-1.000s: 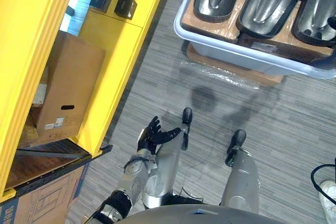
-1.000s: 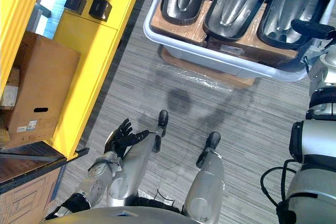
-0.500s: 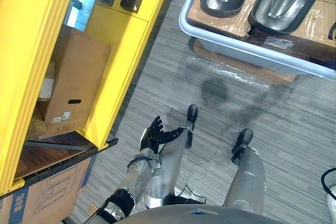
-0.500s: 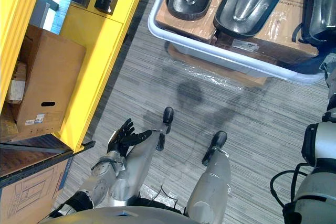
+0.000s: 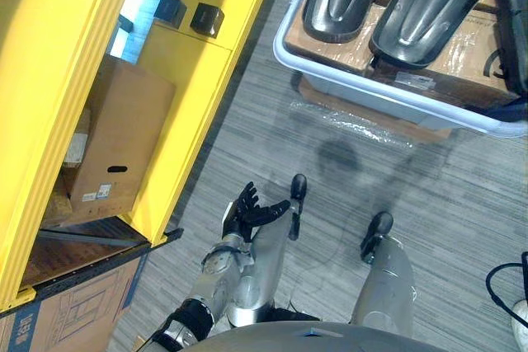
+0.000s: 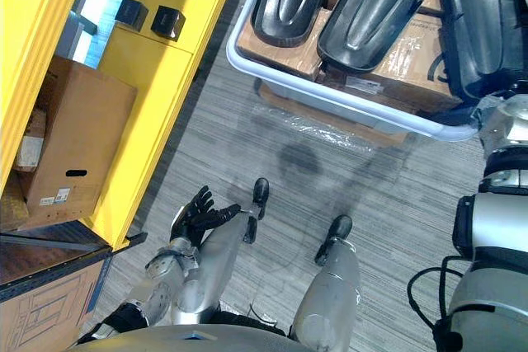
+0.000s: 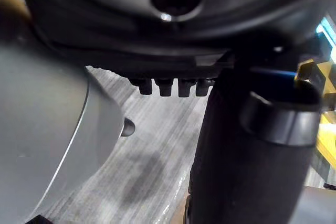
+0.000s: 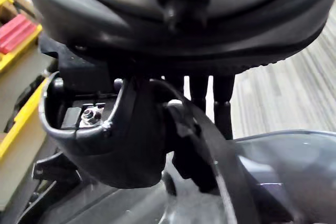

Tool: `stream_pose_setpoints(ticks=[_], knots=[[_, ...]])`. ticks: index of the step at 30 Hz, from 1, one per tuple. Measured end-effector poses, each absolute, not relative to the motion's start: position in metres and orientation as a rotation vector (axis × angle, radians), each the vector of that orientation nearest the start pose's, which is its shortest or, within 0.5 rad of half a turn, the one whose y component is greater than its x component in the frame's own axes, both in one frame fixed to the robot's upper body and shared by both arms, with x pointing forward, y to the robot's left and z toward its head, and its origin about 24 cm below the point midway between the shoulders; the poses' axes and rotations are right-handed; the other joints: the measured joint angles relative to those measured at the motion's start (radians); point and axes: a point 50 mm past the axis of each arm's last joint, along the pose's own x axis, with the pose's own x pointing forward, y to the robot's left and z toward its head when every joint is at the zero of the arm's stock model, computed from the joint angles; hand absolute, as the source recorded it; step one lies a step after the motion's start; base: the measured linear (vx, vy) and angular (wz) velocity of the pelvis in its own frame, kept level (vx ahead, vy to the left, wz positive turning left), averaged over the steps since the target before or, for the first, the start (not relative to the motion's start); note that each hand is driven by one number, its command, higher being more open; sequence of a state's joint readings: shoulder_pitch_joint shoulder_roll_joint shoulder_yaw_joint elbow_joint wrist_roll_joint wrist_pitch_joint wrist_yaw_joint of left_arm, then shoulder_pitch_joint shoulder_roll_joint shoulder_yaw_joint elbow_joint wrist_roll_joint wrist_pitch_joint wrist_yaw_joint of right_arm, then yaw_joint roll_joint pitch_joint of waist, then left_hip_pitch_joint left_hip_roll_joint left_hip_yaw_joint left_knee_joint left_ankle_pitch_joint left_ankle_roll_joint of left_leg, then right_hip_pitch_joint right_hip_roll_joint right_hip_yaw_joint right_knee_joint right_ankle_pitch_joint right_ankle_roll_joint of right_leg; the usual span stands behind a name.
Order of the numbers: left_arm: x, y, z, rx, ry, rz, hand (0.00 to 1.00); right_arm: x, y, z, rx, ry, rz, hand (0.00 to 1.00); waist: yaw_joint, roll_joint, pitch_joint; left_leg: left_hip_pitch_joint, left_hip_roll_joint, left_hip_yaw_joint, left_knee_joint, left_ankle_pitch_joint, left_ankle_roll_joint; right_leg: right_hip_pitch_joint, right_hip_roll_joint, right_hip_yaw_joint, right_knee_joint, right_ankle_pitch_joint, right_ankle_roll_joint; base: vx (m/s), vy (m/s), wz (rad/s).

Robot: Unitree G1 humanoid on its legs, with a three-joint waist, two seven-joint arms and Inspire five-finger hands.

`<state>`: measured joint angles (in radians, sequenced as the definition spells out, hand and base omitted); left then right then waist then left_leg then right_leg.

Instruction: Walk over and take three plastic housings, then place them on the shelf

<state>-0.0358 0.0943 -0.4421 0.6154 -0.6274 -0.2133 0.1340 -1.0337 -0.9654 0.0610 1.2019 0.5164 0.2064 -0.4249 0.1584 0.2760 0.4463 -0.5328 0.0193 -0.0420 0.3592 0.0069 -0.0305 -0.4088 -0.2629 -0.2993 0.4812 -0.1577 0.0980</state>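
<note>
1. Left robot hand (image 5: 245, 213) hangs low over the grey striped floor (image 5: 247, 121), fingers spread and relaxed, holding nothing.
2. Right robot hand (image 8: 134, 129) is at the rim of one dark grey moulded plastic housing (image 6: 483, 26); it grips it.
3. Two more housings (image 6: 375, 10) lie in the pale grey plastic tray (image 6: 330, 95), near the yellow metal shelf (image 6: 153, 113).
</note>
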Motion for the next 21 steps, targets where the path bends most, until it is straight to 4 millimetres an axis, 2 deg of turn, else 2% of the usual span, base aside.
stream_pose_setpoints(ticks=[3, 4, 6, 8, 10, 13, 15, 16, 17, 18, 20, 21], knots=[[0.203, 0.109, -0.080, -0.368, 0.503, -0.014, 1.00, 0.315, -0.423, 0.221, -0.083, 0.046, -1.081, 0.00, -0.015, -0.018, 0.013, 0.060, 0.004, 0.005, -0.030, 0.002, -0.002, 0.058, 0.006, -0.003, -0.032, 0.006, 0.004, 0.04, -0.004, -0.03], [0.198, 0.115, -0.080, -0.378, 0.498, 0.006, 1.00, 0.318, -0.420, 0.227, -0.107, -0.003, -1.083, 0.00, -0.032, -0.032, 0.023, 0.099, 0.006, 0.003, -0.048, 0.003, -0.003, 0.101, 0.011, -0.009, -0.056, 0.011, 0.004, 0.06, -0.006, 0.03], [0.195, 0.119, -0.078, -0.384, 0.485, 0.014, 1.00, 0.318, -0.418, 0.237, -0.137, -0.072, -1.092, 0.00, -0.045, -0.048, 0.034, 0.132, 0.011, 0.000, -0.066, 0.004, -0.005, 0.141, 0.021, -0.014, -0.091, 0.021, 0.005, 0.06, -0.003, 0.01], [0.193, 0.128, -0.074, -0.375, 0.459, 0.016, 1.00, 0.318, -0.414, 0.255, -0.150, -0.191, -1.104, 0.00, -0.072, -0.077, 0.055, 0.178, 0.013, -0.006, -0.096, 0.010, -0.008, 0.197, 0.032, -0.024, -0.135, 0.033, 0.006, 0.06, -0.005, 0.06], [0.193, 0.134, -0.070, -0.378, 0.435, 0.027, 1.00, 0.313, -0.412, 0.270, -0.109, -0.316, -1.118, 0.00, -0.082, -0.093, 0.065, 0.224, 0.016, -0.009, -0.128, 0.015, -0.010, 0.249, 0.042, -0.027, -0.183, 0.049, 0.008, 0.07, -0.009, 0.01], [0.191, 0.148, -0.060, -0.382, 0.381, 0.053, 1.00, 0.306, -0.397, 0.279, -0.094, -0.497, -1.096, 0.00, -0.096, -0.124, 0.061, 0.311, 0.017, -0.003, -0.195, 0.029, -0.014, 0.328, 0.051, -0.028, -0.241, 0.062, 0.011, 0.09, -0.027, -0.04], [0.187, 0.161, -0.053, -0.378, 0.344, 0.092, 1.00, 0.308, -0.376, 0.263, -0.123, -0.568, -1.024, 0.00, -0.112, -0.173, 0.007, 0.361, 0.020, 0.003, -0.266, 0.049, -0.021, 0.361, 0.059, -0.036, -0.277, 0.062, 0.011, 0.11, -0.056, -0.01], [0.187, 0.163, -0.052, -0.362, 0.339, 0.090, 1.00, 0.307, -0.372, 0.256, -0.127, -0.571, -1.009, 0.00, -0.113, -0.184, -0.008, 0.375, 0.021, 0.004, -0.287, 0.056, -0.023, 0.368, 0.061, -0.038, -0.284, 0.062, 0.011, 0.15, -0.084, 0.02], [0.187, 0.166, -0.049, -0.342, 0.328, 0.083, 1.00, 0.307, -0.364, 0.241, -0.161, -0.556, -0.988, 0.00, -0.116, -0.208, -0.035, 0.405, 0.023, 0.004, -0.326, 0.067, -0.026, 0.389, 0.065, -0.042, -0.300, 0.062, 0.011, 0.13, -0.070, 0.02], [0.187, 0.167, -0.048, -0.337, 0.323, 0.077, 1.00, 0.306, -0.361, 0.231, -0.179, -0.542, -0.980, 0.00, -0.117, -0.219, -0.051, 0.418, 0.024, 0.004, -0.343, 0.072, -0.026, 0.398, 0.067, -0.045, -0.309, 0.062, 0.011, 0.15, -0.078, 0.05], [0.190, 0.165, -0.042, -0.338, 0.306, 0.051, 1.00, 0.302, -0.348, 0.194, -0.230, -0.475, -0.948, 0.00, -0.118, -0.261, -0.126, 0.458, 0.027, 0.001, -0.414, 0.095, -0.029, 0.424, 0.074, -0.054, -0.342, 0.063, 0.012, 0.13, -0.053, 0.06], [0.191, 0.164, -0.039, -0.337, 0.292, 0.041, 1.00, 0.301, -0.344, 0.187, -0.240, -0.465, -0.938, 0.00, -0.118, -0.269, -0.137, 0.472, 0.027, 0.002, -0.430, 0.100, -0.029, 0.433, 0.075, -0.055, -0.350, 0.064, 0.013, 0.11, -0.035, 0.06]])
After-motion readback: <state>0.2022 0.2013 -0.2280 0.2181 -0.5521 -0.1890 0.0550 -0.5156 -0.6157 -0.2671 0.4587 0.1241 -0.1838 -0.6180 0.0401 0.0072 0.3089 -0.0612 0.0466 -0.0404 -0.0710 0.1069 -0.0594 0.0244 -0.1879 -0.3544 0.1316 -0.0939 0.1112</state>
